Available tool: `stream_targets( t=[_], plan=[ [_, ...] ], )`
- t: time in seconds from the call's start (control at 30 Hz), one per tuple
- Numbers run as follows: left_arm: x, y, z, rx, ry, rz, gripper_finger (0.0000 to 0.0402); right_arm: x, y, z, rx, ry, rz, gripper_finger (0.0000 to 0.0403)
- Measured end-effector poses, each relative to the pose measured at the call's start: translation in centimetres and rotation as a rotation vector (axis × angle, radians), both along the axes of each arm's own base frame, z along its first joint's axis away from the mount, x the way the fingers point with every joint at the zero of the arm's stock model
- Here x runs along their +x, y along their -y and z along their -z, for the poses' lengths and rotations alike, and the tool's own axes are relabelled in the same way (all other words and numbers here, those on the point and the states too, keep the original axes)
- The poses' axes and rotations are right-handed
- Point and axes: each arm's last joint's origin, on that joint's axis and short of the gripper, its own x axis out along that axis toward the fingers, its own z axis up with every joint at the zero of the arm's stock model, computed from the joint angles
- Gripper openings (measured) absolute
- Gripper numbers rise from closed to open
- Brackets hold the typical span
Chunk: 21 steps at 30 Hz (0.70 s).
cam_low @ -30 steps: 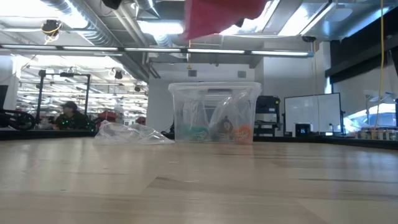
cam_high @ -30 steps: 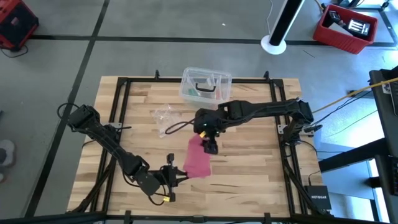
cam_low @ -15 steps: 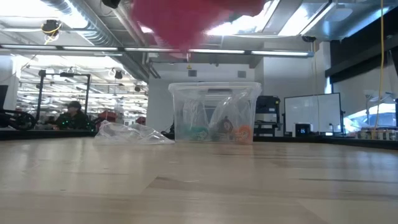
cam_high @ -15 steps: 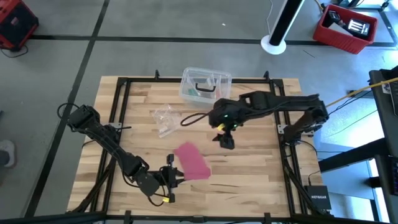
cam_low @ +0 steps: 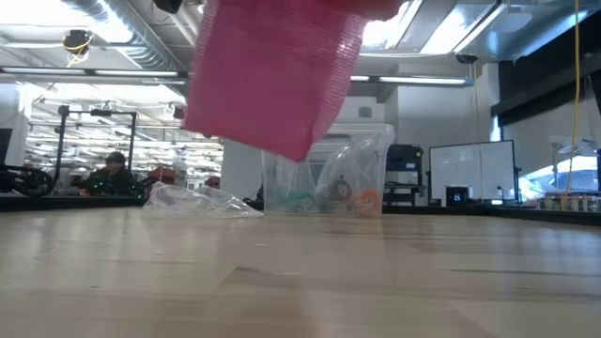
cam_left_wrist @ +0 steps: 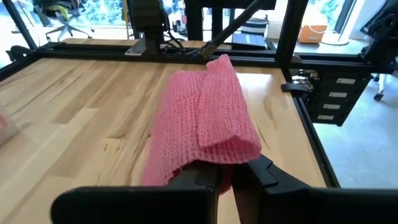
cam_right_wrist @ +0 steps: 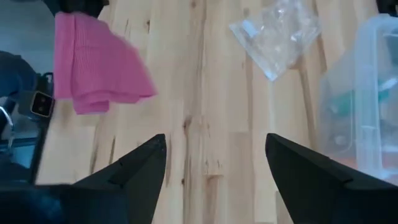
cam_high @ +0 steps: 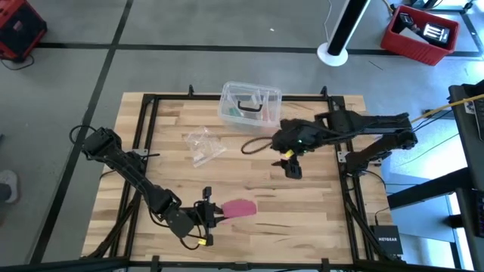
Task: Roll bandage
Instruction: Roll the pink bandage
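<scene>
The bandage is a pinkish-red knitted strip near the table's front edge. It is folded over on itself in the left wrist view. My left gripper is shut on its near end and points toward the table's right edge. In the low view the bandage hangs above the table top. My right gripper stands open right of the middle, raised, well clear of the bandage, with nothing between its fingers. My left gripper pinches the bandage's near end between its two fingers, in several folded layers. The fingers come in almost level from the table's left side. The bandage hangs slack past the fingertips, and its lower corner is clear of the table.
A clear plastic box with small items stands at the far middle of the table. A crumpled clear wrapper lies left of it. Bare wood lies between the two grippers. A person sits in the room behind.
My right gripper has gone up and toward the table's right edge, away from the bandage. The bandage's free end, which stood up by that gripper, has fallen and folded toward my left gripper. The held end has stayed in place.
</scene>
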Motion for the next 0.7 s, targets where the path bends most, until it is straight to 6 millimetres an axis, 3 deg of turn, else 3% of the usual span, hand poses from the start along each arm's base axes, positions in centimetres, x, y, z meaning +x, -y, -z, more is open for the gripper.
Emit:
stream_targets(
  t=[0.2,0.37,0.7],
  plan=[
    [0.2,-0.1,-0.6,0.007,0.031,0.003,0.0017,-1.9,-0.9,3.0,-0.001,0.115,-0.042,0.0276],
    [0.5,-0.3,-2.8,0.036,0.076,0.011,0.0017,-3.8,-2.2,6.2,0.072,0.205,-0.05,0.0276],
    [0.8,-1.8,-5.9,0.129,0.129,-0.003,0.0017,-5.6,-6.6,11.9,0.163,0.438,-0.042,0.0276]
  ],
)
